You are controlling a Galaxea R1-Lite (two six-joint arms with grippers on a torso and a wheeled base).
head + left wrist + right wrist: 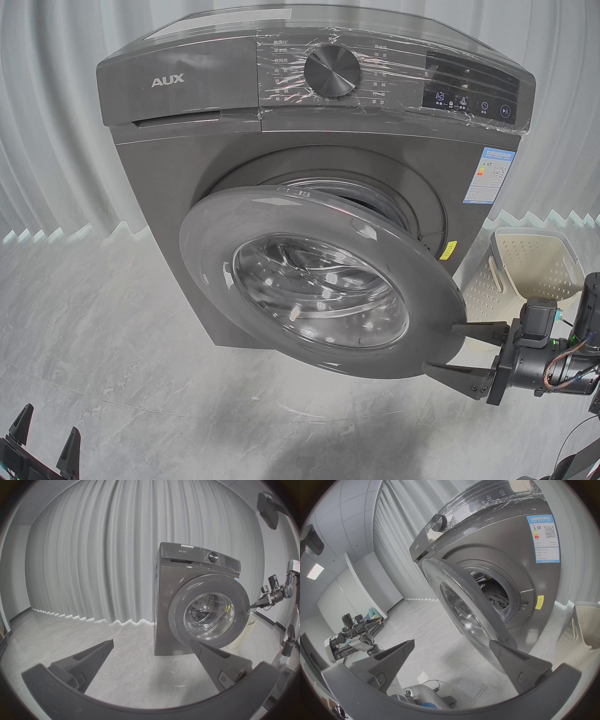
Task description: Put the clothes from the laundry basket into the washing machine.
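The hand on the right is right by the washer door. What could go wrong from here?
1. The right hand is open at the rim of the half-open door; it could slip off or scrape it.
2. Dark clothes lie just inside the washing machine; a closing door might pinch one.
3. The laundry basket stands close by that hand and could get knocked.

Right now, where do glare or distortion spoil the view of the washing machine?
Head view: reflections streak the door glass and film-wrapped control panel; left wrist view: fisheye bows the curtain; right wrist view: the washing machine leans, drum dim.
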